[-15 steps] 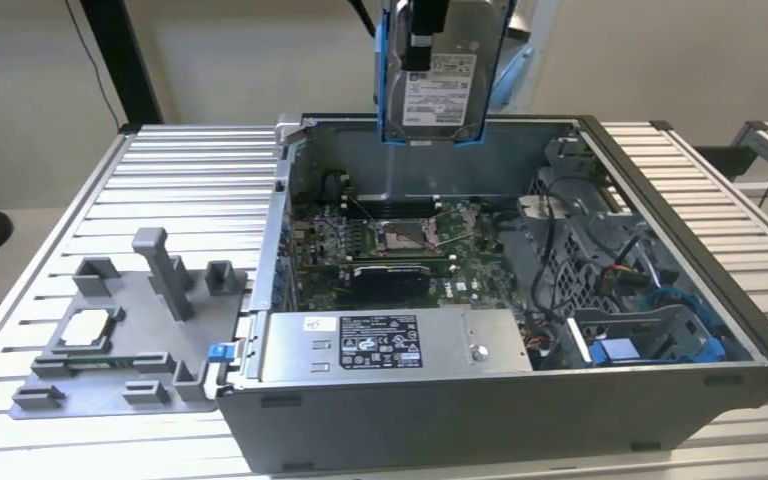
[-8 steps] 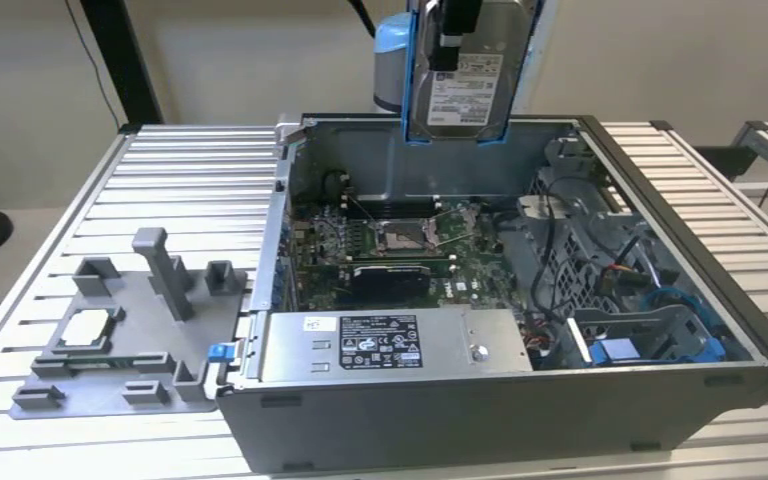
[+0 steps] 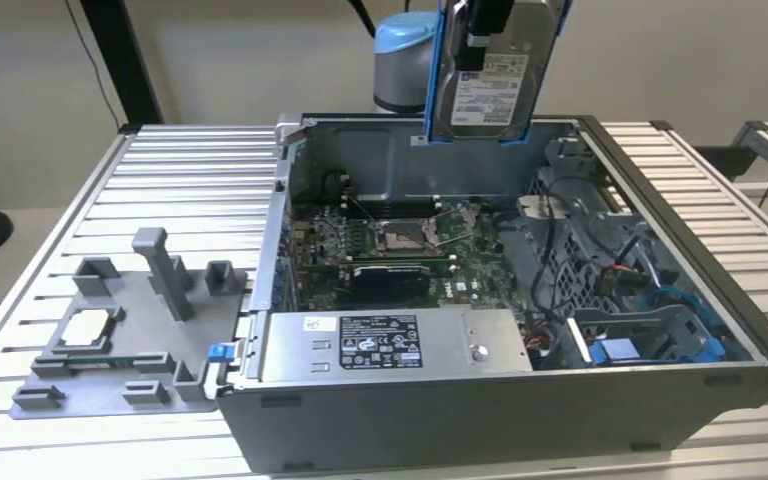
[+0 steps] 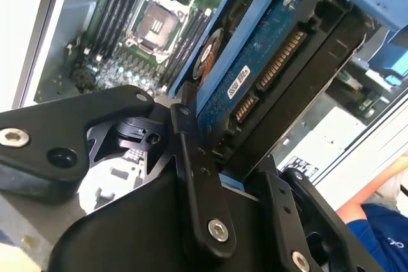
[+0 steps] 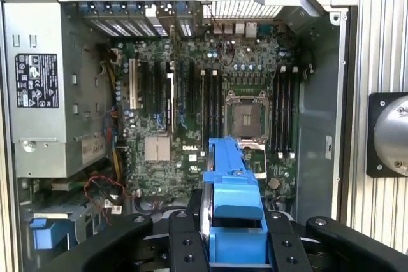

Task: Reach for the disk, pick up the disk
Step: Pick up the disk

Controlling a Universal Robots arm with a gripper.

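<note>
colours of the lifted disk and the open case
disk (image 3: 491,85): silver-grey face, white barcode label, bright blue frame; black gripper (image 5: 233,246); green motherboard (image 5: 191,113); grey box (image 3: 391,345) with black-and-white label; grey fixture (image 3: 117,335).

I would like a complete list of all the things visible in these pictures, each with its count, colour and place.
disk: one, silver-grey with blue frame, held above the open case.
computer case: one, grey, open, on the table.
motherboard: one, green, inside the case.
power supply box: one, grey with black-and-white label, at the case's near edge in the exterior view.
fixture: one, grey, on the table at the exterior view's left.
table: one, silver, ribbed.
person's arm: one, blue sleeve, beside the table.
gripper: one, black, closed on the disk.
</note>
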